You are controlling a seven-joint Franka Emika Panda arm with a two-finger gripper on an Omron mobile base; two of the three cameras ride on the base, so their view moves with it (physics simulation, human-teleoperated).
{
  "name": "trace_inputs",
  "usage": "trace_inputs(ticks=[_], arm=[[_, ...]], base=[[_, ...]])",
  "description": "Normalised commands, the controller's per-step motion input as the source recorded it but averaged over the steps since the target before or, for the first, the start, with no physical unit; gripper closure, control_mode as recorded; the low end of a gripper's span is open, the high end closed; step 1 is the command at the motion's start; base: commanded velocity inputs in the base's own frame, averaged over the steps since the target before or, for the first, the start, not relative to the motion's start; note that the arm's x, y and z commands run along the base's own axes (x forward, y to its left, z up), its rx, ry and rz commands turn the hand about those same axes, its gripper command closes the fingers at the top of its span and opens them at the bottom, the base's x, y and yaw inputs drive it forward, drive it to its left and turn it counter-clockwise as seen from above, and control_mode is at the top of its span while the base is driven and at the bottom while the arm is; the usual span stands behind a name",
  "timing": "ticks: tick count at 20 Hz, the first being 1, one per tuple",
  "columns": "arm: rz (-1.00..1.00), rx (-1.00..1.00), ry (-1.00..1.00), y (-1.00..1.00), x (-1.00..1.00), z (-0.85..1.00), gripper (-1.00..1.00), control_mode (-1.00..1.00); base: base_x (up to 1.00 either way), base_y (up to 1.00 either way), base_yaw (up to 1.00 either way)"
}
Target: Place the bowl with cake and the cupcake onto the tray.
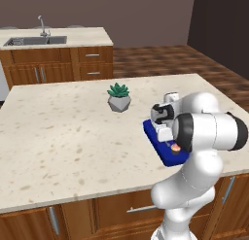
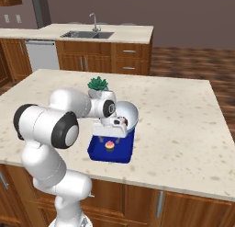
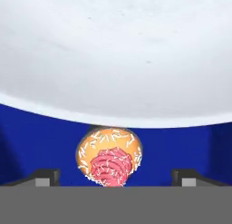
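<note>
The deep blue tray [image 2: 123, 153] lies near the island's front edge, also seen in the left base view [image 1: 165, 154]. The pale bowl with cake [image 2: 130, 112] rests on the tray's far end and looks tilted, with a dark bit of cake low inside beside my hand. The cupcake [image 2: 109, 145] stands upright on the tray's near part, small with pink frosting [image 1: 174, 147]. My gripper [image 2: 109, 133] hangs just above it, open. In the hand view the fingertips [image 3: 44, 176] stand wide on either side of the cupcake [image 3: 109, 162] without touching it, and the bowl's white inside and near rim show behind.
A grey faceted plant pot [image 1: 119, 103] stands on the island behind the tray [image 2: 98, 86]. The beige counter [image 1: 58, 137] spreads wide to the left. A back counter with a sink [image 1: 34, 41] lies beyond a strip of wooden floor.
</note>
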Motion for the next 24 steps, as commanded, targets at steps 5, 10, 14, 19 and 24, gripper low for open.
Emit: trace_inputs(ticks=[5, 10, 14, 19, 24], arm=[[-0.01, 0.01, 0.07, 0.14, 0.12, 0.58, -1.00, -1.00], [0.00, 0.02, 0.00, 0.52, 0.09, 0.58, -1.00, -1.00], [-0.03, 0.07, -0.06, 0.80, 0.02, 0.22, -1.00, -1.00], [-0.06, 0.10, -0.15, 0.75, -0.28, 0.17, -1.00, -1.00], [-0.04, 0.01, -0.04, 0.90, -0.41, -0.03, -1.00, -1.00]], base=[[0.00, 0.00, 0.00], [0.00, 0.00, 0.00], [0.00, 0.00, 0.00], [0.00, 0.00, 0.00], [0.00, 0.00, 0.00]])
